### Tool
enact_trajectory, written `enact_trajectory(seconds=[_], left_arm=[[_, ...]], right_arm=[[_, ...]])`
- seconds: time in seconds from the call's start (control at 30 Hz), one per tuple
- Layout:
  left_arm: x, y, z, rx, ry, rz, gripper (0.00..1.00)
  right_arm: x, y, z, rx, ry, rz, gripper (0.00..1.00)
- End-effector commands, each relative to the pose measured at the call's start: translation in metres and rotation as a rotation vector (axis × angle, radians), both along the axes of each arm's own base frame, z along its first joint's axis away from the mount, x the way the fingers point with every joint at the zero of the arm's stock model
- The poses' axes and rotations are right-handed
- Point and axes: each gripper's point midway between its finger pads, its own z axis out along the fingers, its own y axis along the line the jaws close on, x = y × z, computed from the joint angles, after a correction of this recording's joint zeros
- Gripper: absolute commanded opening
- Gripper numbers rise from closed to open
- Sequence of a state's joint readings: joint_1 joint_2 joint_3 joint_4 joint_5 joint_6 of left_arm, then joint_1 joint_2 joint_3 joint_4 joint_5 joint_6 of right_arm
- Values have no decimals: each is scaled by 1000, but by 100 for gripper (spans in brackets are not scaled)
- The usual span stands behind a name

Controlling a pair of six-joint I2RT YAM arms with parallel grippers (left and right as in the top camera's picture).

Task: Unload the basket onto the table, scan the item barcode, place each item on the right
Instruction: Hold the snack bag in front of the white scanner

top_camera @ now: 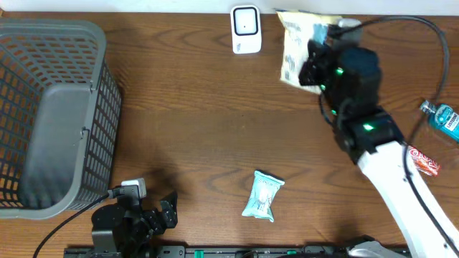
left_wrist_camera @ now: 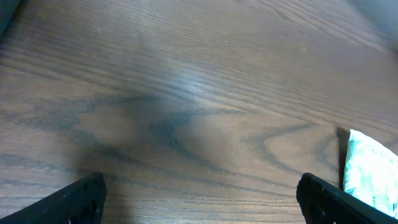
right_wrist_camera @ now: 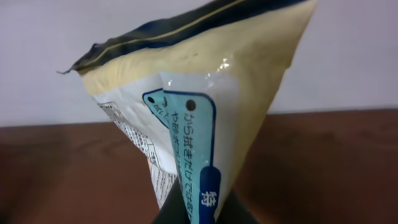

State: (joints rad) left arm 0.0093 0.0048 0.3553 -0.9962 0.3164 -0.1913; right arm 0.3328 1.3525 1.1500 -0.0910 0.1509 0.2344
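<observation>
A cream and white bag (top_camera: 296,44) with a dark top seam is held up at the far right of the table, just right of the white barcode scanner (top_camera: 244,29). My right gripper (top_camera: 310,68) is shut on the bag's lower edge; in the right wrist view the bag (right_wrist_camera: 205,106) rises from between the jaws (right_wrist_camera: 204,214), its printed back and blue label facing the camera. My left gripper (top_camera: 161,211) sits open near the front edge, its dark fingertips (left_wrist_camera: 81,199) wide apart over bare wood with nothing between them.
A grey mesh basket (top_camera: 50,115) stands at the left. A pale blue packet (top_camera: 262,195) lies front centre, its corner also in the left wrist view (left_wrist_camera: 370,168). A blue bottle (top_camera: 443,118) and a red packet (top_camera: 424,161) lie at the right edge.
</observation>
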Motion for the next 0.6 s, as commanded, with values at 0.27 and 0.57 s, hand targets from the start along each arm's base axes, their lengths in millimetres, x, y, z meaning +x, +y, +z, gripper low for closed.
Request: enact_trajectory(seconds=[0.27,0.57], left_arm=[[-2,-2,-3,-15,14,-3,98],[-2,-2,-3,-15,14,-3,98]], right_arm=[[69,47,24,-303,-363,-13,1],[127,89,-19,-440,-389,-13,1]])
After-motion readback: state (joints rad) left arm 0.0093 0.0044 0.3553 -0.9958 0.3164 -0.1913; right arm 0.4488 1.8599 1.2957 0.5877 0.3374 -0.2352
